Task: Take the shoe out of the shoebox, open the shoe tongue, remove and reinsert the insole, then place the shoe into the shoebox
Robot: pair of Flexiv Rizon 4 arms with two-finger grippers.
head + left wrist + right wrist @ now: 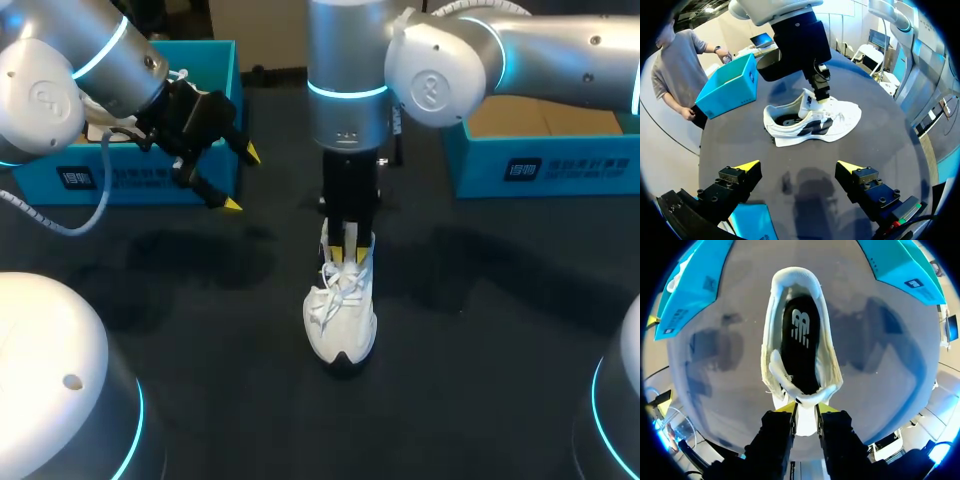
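A white shoe (340, 310) stands upright on the dark table, toe toward the front edge. Its black insole (800, 340) lies inside the opening. My right gripper (345, 245) comes straight down over the shoe's opening and is shut on the white tongue (805, 399), which shows pinched between the yellow tips of my right gripper (806, 407). In the left wrist view the shoe (812, 120) lies ahead, with the right gripper (822, 95) on it. My left gripper (241, 180) hangs open above the table to the shoe's left, and this left gripper (799, 165) holds nothing.
A blue shoebox (215, 95) stands at the back left, right behind my left gripper. A second blue box (540, 165) with a cardboard inside sits at the back right. Bare dark tabletop (480, 330) surrounds the shoe.
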